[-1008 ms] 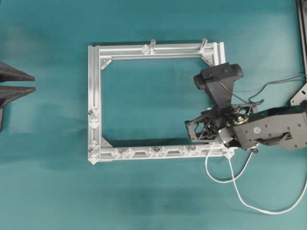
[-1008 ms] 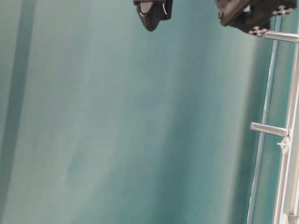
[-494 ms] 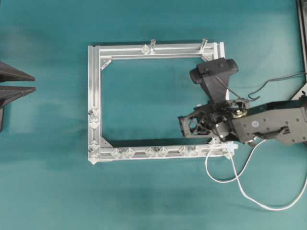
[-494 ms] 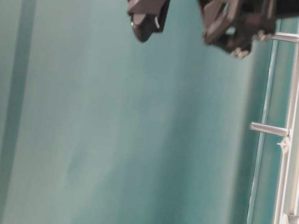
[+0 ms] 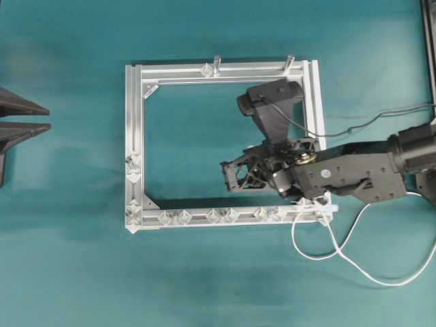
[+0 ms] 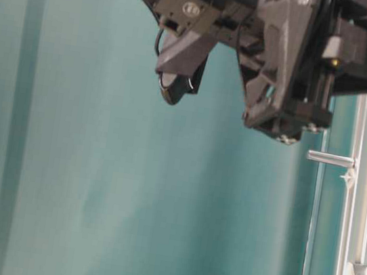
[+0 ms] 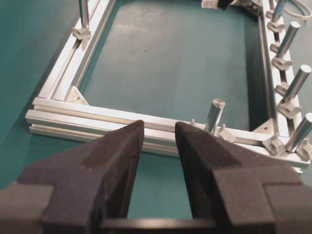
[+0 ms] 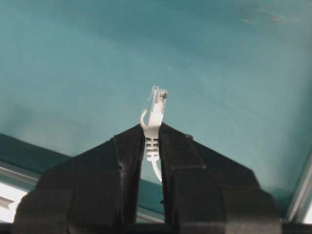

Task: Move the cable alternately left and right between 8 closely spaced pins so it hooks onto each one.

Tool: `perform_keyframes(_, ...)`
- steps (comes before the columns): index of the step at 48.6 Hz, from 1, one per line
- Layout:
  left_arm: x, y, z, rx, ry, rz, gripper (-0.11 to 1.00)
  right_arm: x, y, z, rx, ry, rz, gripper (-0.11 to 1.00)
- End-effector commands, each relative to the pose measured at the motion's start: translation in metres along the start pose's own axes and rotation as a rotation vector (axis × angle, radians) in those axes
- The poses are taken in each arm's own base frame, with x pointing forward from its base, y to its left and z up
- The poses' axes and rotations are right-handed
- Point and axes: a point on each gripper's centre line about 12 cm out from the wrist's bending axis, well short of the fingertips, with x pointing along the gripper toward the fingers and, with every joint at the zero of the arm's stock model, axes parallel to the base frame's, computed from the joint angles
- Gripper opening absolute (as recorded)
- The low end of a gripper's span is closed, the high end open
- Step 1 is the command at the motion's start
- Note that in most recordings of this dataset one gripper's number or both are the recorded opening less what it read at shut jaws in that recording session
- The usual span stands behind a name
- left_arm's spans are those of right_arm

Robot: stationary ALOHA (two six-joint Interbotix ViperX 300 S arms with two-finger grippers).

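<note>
My right gripper (image 5: 226, 175) hangs over the inside of the silver frame (image 5: 134, 122), just above its bottom rail. It is shut on the cable's clear plug (image 8: 157, 101), which sticks out past the fingertips (image 8: 131, 139). The white cable (image 5: 320, 256) trails from under the arm at the frame's lower right corner and loops over the mat. Whitish diamond pins (image 5: 223, 215) sit in close pairs along the bottom rail, and more pins (image 5: 133, 167) are on the left rail. My left gripper (image 5: 42, 117) rests open at the far left, empty, facing the frame (image 7: 97, 114).
Two upright grey posts (image 5: 216, 63) (image 5: 289, 63) stand on the top rail beside a single pin (image 5: 206, 69). The right arm's body (image 5: 354, 176) crosses the frame's right rail. In the table-level view that arm (image 6: 285, 49) fills the top, above a post (image 6: 329, 158).
The right arm has swung left from the frame's right rail to over its interior, carrying the plug. The left gripper has not moved.
</note>
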Motion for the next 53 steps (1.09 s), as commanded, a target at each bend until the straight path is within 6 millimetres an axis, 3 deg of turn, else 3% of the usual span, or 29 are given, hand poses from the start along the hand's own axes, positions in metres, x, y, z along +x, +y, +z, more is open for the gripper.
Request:
perform_keyframes(1,0.0,0.0,0.004,0.002,-0.014,0.003,0.38,-0.008,0.009,0.004,0.008,-0.004,0.037,0.12)
perform_keyframes(29,0.0,0.0,0.004,0.002,-0.014,0.003,0.38,-0.012,0.015,0.004,0.017,-0.001,0.053,0.12)
perform_keyframes(53,0.0,0.0,0.004,0.002,-0.012,0.004,0.38,-0.022,0.027,-0.021,0.02,0.03,0.091,0.12)
